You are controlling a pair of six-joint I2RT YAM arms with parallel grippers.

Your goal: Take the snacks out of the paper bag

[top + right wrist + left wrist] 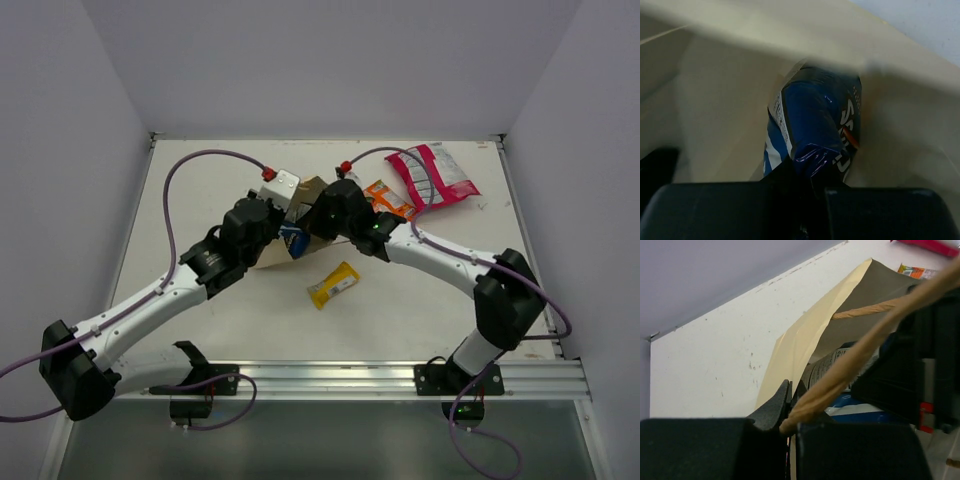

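The right gripper [807, 172] is pressed together on the crimped near end of the blue-and-white bag [812, 120], which sits inside the paper bag [715, 105]. The packet lies straight ahead of the fingers, its long axis running away from them toward the deeper end of the bag. I judge the coming move to be a withdrawal back along that same line, out through the mouth. The left gripper [790, 407] is pinched shut on the bag's rim together with a twisted paper handle [865, 347], so it anchors the bag while the right arm, the only one on the packet, does the pulling. The right wrist view alone shows the grip itself and the tan walls close on both sides. The left wrist view shows the raised flap of the mouth and a strip of blue behind the handle, but not the pinch. The overhead view shows what is already out on the table [200, 200]: the yellow bar wrapper [333, 285] nearest the arms, and the orange packet [388, 198] and red-pink-and-white bag [432, 175] beyond the right arm. I find no other magenta packet in any view.
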